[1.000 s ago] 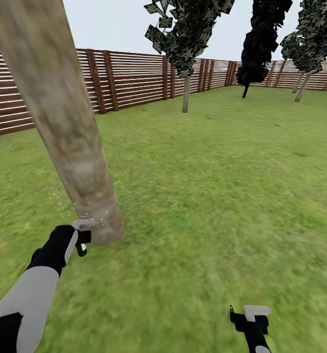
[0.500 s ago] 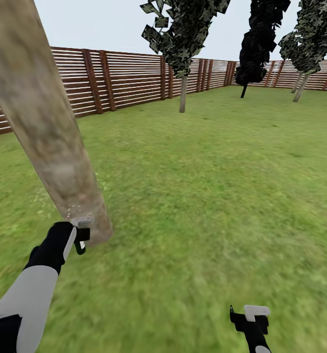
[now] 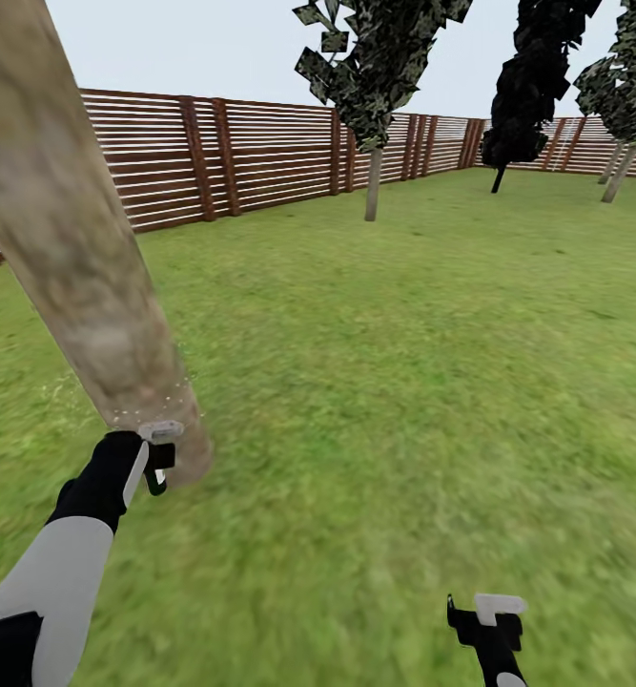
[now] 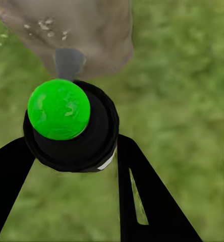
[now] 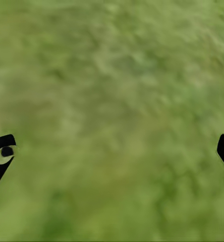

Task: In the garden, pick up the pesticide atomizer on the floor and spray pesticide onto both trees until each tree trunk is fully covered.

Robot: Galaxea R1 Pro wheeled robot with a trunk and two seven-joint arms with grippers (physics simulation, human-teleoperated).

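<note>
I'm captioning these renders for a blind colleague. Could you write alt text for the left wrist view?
The left gripper holds a black pesticide atomizer with a bright green top, its grey nozzle aimed at the base of a thick beige-grey tree trunk. A few white pesticide specks dot the bark, with blurred green grass around it.

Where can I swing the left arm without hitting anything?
Open grass lies between the trunk, the fence and the right gripper. It is tight at the left gripper, whose atomizer sits close to the trunk base.
</note>
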